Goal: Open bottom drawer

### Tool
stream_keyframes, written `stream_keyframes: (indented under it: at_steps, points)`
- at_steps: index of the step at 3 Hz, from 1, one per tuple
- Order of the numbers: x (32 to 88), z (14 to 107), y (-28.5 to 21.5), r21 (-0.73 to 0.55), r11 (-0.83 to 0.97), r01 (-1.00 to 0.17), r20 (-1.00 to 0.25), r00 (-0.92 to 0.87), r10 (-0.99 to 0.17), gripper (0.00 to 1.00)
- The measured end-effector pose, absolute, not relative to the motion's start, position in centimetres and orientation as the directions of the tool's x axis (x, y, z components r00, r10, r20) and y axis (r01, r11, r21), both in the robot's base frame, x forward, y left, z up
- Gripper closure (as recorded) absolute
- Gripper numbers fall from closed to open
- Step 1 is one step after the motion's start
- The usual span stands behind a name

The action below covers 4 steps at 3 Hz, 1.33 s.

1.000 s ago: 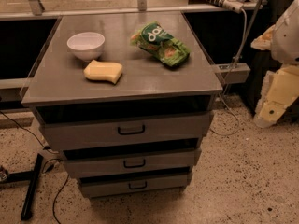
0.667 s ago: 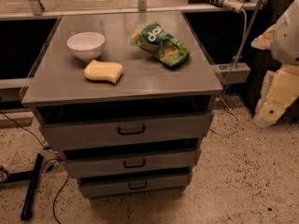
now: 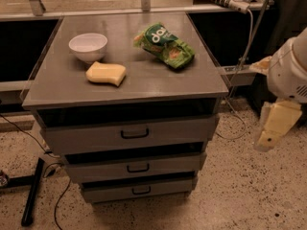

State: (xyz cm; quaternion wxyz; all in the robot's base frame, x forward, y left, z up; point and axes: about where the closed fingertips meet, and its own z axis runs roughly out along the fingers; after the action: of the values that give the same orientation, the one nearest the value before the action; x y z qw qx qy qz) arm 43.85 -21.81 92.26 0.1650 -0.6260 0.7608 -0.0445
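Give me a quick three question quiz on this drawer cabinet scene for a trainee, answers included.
1. True or false: the bottom drawer is pulled fully out.
2. Which lies nearest the white bowl? A) yellow sponge B) green bag C) bottom drawer
3. Fill in: the gripper hangs beside the cabinet, near the picture's ____ edge.
Key: 1 false; 2 A; 3 right.

hand [image 3: 266, 142] a little lower than before, hanging right of cabinet [image 3: 158, 83]
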Motion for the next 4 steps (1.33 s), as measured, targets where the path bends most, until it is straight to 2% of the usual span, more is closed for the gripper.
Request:
stream_keyframes:
  at_steps: [2,3,4]
  points:
    - [44.7,83.7,-23.4,-0.313,0.133,-0.940,-0.239,-0.058,-0.969,0.00]
    - [44.8,78.7,-24.7,-0.301,0.156,-0.941,-0.314,-0.057,-0.948,0.00]
    - [44.8,78.6,-24.7,-0.301,0.156,-0.941,-0.314,-0.057,-0.948,0.00]
